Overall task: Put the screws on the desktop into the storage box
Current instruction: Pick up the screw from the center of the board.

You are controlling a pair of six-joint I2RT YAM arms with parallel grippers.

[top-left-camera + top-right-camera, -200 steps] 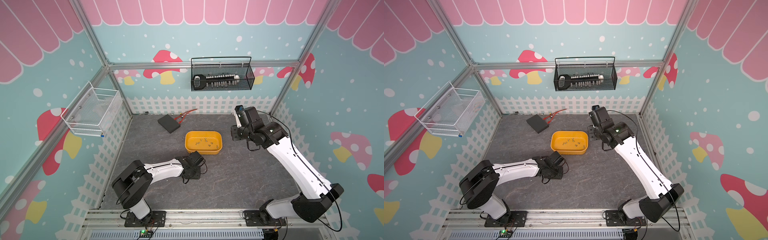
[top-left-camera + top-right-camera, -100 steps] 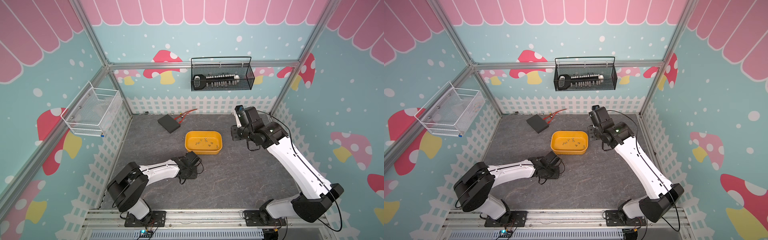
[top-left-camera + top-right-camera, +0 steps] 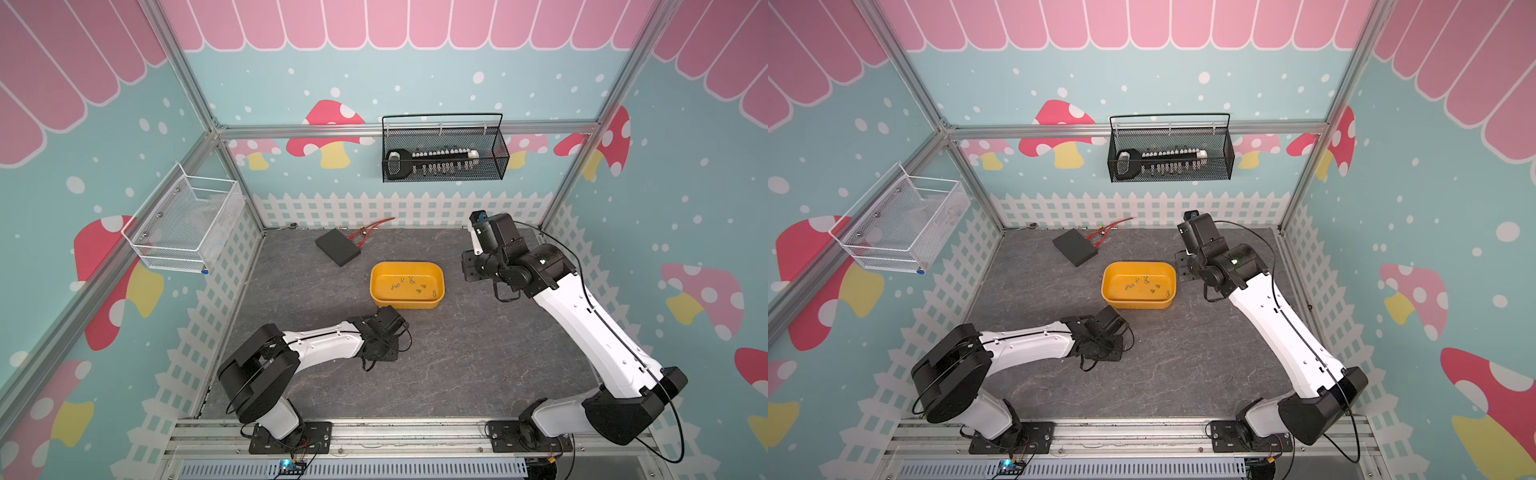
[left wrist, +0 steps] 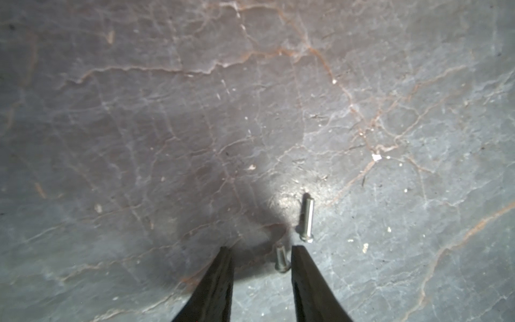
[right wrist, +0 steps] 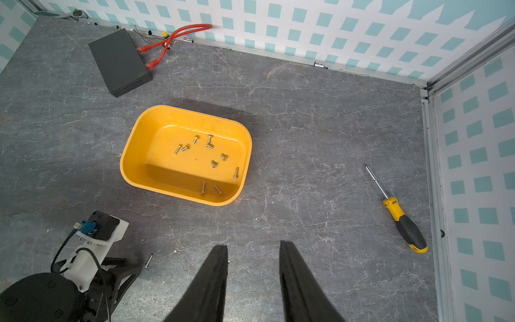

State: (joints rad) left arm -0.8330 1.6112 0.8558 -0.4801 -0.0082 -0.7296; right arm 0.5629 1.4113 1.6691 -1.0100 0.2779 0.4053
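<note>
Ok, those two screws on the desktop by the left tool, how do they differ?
The longer screw looks clearly longer than the shorter screw. The shorter screw lies inside the gap of the open left tool, near one finger; the longer screw lies outside that gap, just past the same finger's tip. Both are silver, lie flat on the desktop, roughly parallel, heads toward the tool.

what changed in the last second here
The left gripper drifted slightly away from the storage box, then back, ending almost where it began. Its jaws stand open, low over two screws on the desktop, gripping nothing. The right gripper and the box stayed put.
</note>
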